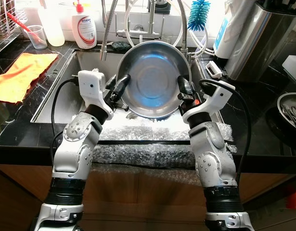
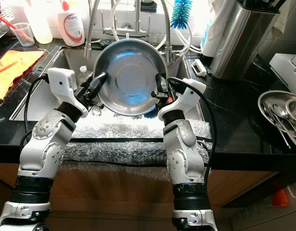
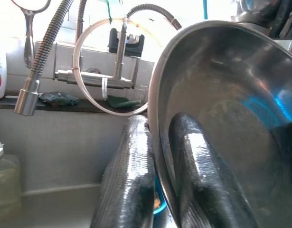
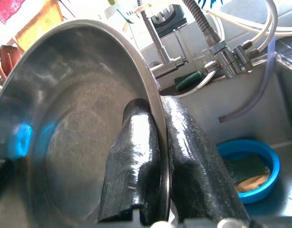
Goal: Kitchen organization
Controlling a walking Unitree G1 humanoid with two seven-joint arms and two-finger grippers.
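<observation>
Left wrist view: the rim of the steel bowl [image 3: 221,118] is pinched between the left gripper [image 3: 157,156] jaws, and the opposite rim is clamped the same way by the right gripper [image 4: 162,156]. So the bowl is held up tilted over the sink [image 1: 56,103], inside facing the camera. A blue dish [image 4: 252,173] is seen down in the sink, bubble wrap [image 1: 138,139] along the counter [image 1: 263,125] edge.
</observation>
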